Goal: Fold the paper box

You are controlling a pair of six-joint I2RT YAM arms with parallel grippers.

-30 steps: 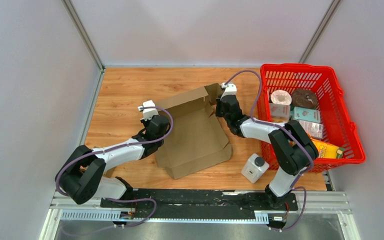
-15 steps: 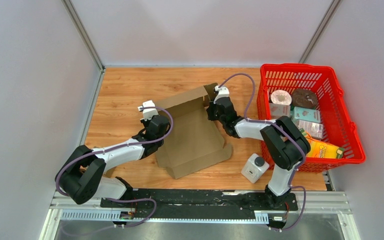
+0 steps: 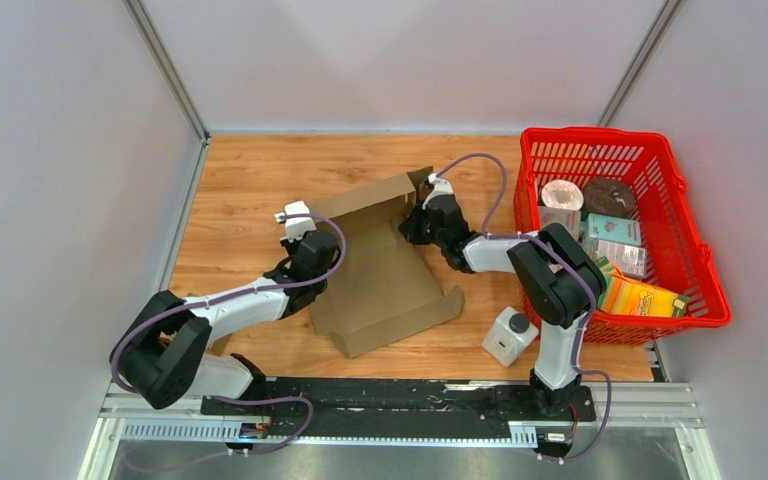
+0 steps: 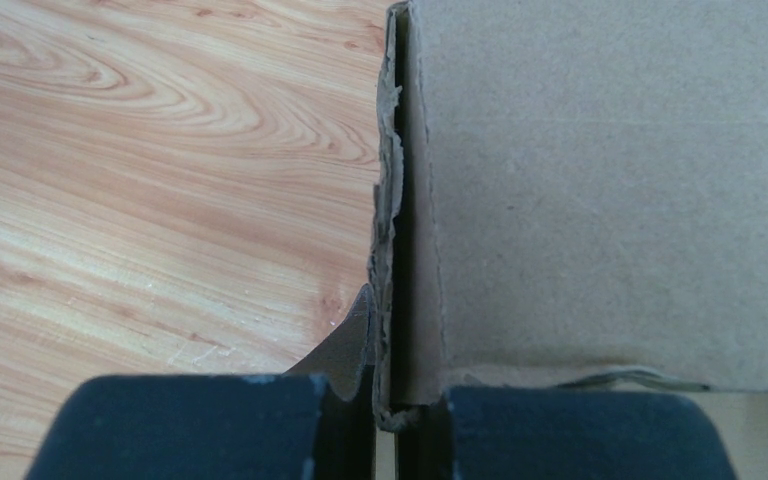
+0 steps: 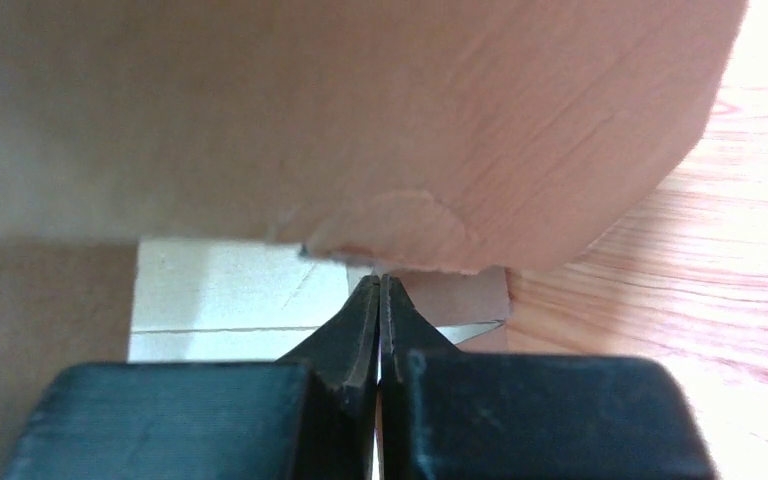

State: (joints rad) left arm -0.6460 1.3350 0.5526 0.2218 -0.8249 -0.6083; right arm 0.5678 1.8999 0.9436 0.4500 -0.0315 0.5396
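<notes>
The brown paper box lies half folded in the middle of the wooden table, its back wall raised. My left gripper is shut on the box's left side wall. In the left wrist view the ragged cardboard edge runs straight down between the fingers of the left gripper. My right gripper is at the box's right rear corner. It is shut with nothing between its fingers. In the right wrist view the right gripper has its tips against the underside of a curved cardboard flap.
A red basket with several packaged goods fills the right side of the table. A small white container with a dark cap stands near the front edge, right of the box. Grey walls close in the table on three sides.
My right gripper has moved left toward the box, pushing the right rear flap inward. The left arm and its grip have stayed still.
</notes>
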